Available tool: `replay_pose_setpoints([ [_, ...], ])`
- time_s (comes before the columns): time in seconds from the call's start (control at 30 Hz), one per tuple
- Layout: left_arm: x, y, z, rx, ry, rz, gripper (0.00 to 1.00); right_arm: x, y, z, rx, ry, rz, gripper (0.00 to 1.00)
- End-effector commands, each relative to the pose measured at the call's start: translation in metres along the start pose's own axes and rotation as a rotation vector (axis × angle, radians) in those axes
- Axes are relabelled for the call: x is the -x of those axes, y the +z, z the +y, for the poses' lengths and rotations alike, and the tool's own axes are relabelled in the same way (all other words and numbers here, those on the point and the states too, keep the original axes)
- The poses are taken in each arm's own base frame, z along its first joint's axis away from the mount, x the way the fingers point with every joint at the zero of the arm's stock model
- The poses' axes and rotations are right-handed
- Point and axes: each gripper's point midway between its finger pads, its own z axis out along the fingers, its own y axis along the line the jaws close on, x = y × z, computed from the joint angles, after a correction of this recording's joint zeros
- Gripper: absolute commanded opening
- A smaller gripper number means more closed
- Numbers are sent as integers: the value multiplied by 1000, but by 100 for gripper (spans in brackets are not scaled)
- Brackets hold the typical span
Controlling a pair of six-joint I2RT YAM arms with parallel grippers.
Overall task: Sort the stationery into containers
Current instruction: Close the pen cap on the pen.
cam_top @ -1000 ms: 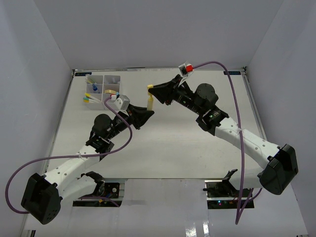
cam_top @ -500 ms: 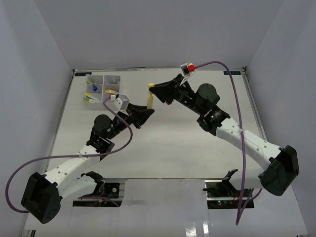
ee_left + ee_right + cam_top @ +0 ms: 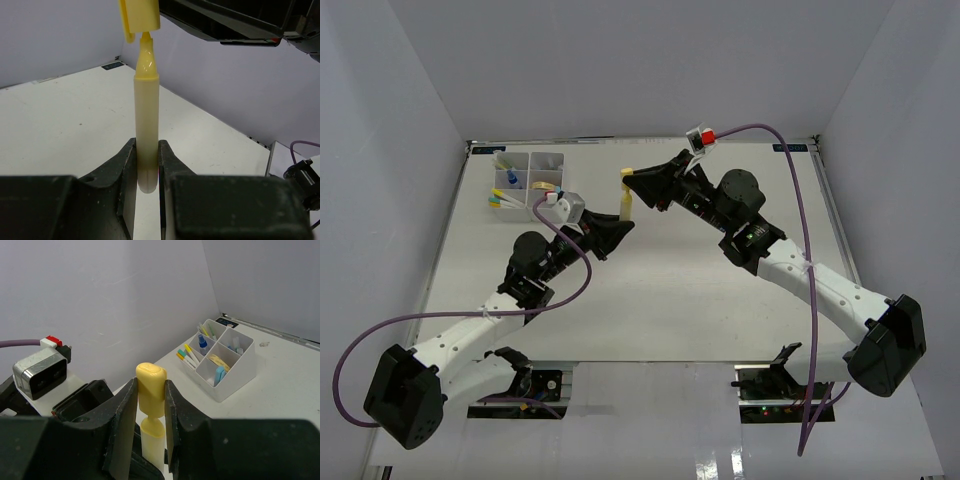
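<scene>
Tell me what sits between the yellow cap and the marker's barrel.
The marker's exposed yellow tip, between cap and barrel, clearest in the left wrist view.

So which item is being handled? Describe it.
Find the white plastic six-compartment tray far left. Right of it, a pale yellow plastic marker is held aloft, left pincer on its barrel, right pincer on its cap; other pens lie in the tray.

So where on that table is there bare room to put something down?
Bare table: the near middle, between left arm and right arm, and the far right, between right arm and wall. Crowded: the far-left corner with the tray, and mid-table, where left pincer and right pincer meet on the yellow marker.
</scene>
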Motion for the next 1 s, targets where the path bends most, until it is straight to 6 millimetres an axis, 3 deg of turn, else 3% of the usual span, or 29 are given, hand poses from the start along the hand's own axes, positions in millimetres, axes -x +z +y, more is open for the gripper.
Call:
replay_pose_setpoints([
  [0.0, 20, 5, -3, 0, 29, -60, 0, 15, -5, 7, 11, 0, -47, 8],
  [0.97, 40, 15, -7, -7, 64, -163, 0, 8, -11, 2, -6, 10, -46, 8],
])
